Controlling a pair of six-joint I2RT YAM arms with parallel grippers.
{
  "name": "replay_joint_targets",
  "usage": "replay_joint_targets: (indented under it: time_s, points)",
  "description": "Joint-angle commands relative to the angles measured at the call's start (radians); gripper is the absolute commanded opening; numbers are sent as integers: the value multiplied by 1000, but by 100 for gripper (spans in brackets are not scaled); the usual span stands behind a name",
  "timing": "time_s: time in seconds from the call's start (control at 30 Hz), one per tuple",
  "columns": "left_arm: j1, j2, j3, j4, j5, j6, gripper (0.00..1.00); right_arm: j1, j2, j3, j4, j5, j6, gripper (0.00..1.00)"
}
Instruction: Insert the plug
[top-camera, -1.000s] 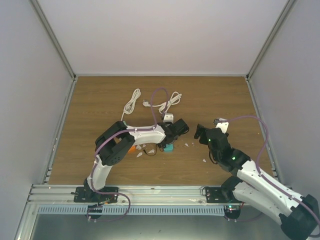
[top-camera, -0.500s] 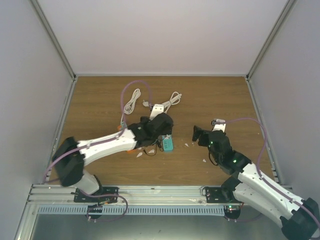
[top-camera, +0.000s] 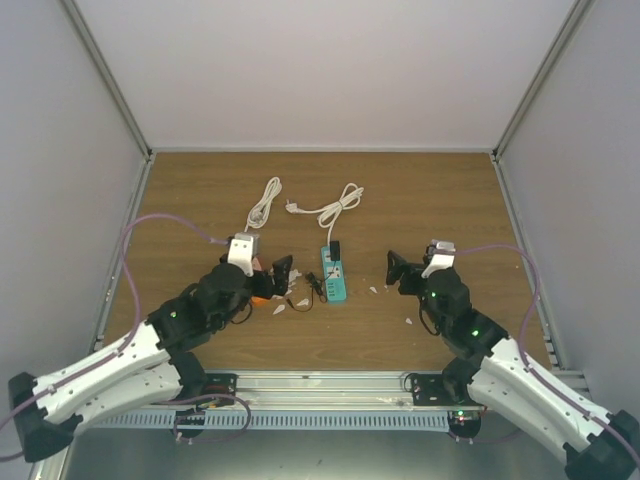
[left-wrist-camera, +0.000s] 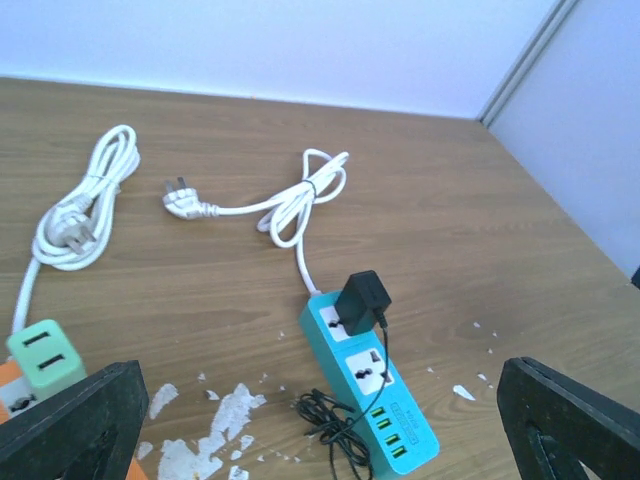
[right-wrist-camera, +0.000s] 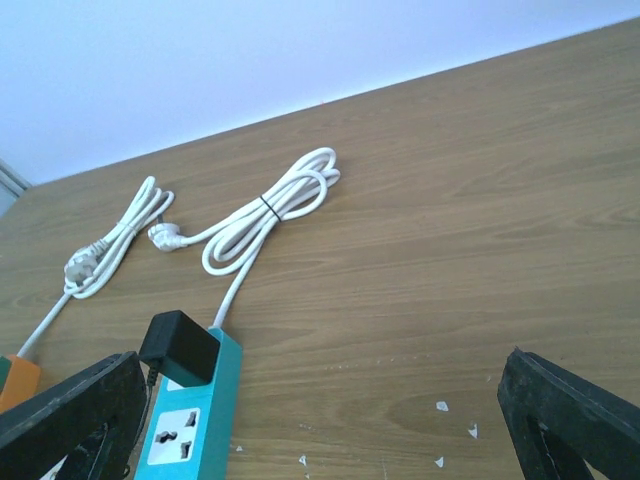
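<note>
My left gripper (top-camera: 275, 278) hangs spread and empty. By it sits one green block (left-wrist-camera: 45, 352). Beyond lie two white cords, a left cord (left-wrist-camera: 80, 205) and a right cord (left-wrist-camera: 300, 195) that runs to the one teal strip (left-wrist-camera: 375, 385). The one black plug (left-wrist-camera: 362, 297) stands in the strip's far socket. My left wrist view alone shows four yellow ports, their print too small to read. My right gripper (top-camera: 397, 272) is spread and empty.

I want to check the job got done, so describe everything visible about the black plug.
The plug is a small black boxy adapter, seemingly matte plastic. It sits in the socket of the teal power strip nearest its white cord. A thin black wire runs from it to a tangle beside the strip. Nothing else touches it.
</note>
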Motion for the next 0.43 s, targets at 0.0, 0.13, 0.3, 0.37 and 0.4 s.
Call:
replay_joint_targets:
  time_s: [0.0, 0.13, 0.3, 0.37, 0.4]
  points:
    - [49, -53, -63, 77, 57, 39, 99, -10, -18, -24, 42, 11, -32, 100]
    - [67, -40, -51, 57, 49, 39, 99, -9, -11, -30, 51, 22, -37, 100]
    - [74, -49, -60, 63, 44, 40, 99, -8, 10, -23, 46, 38, -30, 99]
    - [77, -47, -63, 65, 44, 37, 99, -8, 12, -23, 45, 45, -25, 99]
    - [78, -46, -64, 64, 44, 34, 99, -7, 10, -24, 45, 48, -25, 100]
